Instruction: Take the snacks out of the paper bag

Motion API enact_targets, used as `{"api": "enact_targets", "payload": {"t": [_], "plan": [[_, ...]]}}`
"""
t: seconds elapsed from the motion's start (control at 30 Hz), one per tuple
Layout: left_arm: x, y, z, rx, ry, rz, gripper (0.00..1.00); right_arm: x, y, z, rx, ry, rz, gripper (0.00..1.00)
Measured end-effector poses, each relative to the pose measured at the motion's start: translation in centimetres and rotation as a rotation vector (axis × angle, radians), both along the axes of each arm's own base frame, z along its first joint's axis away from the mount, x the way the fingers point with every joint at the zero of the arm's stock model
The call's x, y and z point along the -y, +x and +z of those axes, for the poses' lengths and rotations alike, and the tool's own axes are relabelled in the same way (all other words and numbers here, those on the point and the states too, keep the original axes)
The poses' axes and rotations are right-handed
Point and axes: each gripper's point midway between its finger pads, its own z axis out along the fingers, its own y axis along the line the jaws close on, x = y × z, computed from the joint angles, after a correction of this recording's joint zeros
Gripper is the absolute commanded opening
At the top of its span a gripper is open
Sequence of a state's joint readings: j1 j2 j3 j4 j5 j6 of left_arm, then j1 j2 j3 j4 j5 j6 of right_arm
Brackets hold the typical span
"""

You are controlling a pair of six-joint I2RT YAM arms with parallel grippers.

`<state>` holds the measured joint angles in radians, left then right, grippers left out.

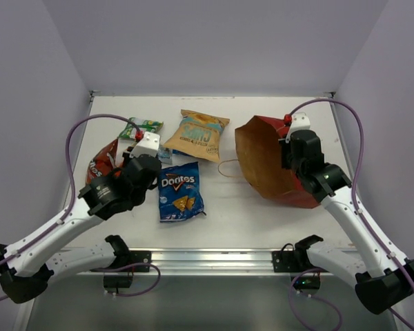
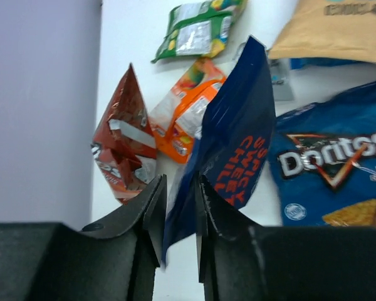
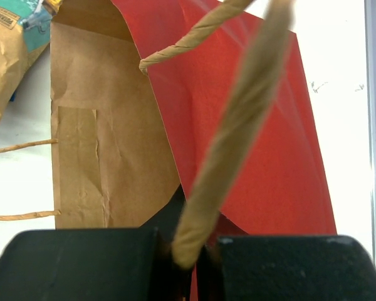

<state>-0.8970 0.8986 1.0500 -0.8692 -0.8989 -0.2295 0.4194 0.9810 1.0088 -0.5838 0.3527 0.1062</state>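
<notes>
One paper bag (image 1: 265, 162) is laid on its side, mouth turned left. One twisted handle (image 3: 238, 125) is clenched in the right gripper (image 3: 188, 254), and a second handle (image 1: 228, 167) lies flat by the mouth. Eight snacks are counted, all outside and left of the bag: one tan bag (image 1: 196, 134), one blue Doritos bag (image 1: 178, 192), one small blue pack (image 1: 164, 155), one blue pack partly under the tan bag, one green pack (image 2: 197, 28), one orange pack (image 2: 185, 110), one red-orange chip bag (image 2: 122, 141), and one dark blue bag (image 2: 235, 132). The last stands between the jaws of the left gripper (image 2: 179, 185); whether it is pinched cannot be told.

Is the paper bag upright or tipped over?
Tipped: the paper bag lies on its side, its brown inside open toward the Doritos bag.
</notes>
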Motion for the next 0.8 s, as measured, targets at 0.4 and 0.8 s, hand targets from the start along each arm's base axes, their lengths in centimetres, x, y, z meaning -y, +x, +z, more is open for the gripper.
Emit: {"api": "enact_targets", "payload": {"t": [0.4,0.8], "plan": [[-2.9,2.0,-2.6,-0.117,0.085,0.170,1.00,-0.6,-0.5,0.5,0.004,0.039,0.029,0.00],[5.0,5.7,10.5,0.100,-0.311,-0.085,1.00,0.8,3.3,7.0,0.017,0.319,-0.114,0.00]]}}
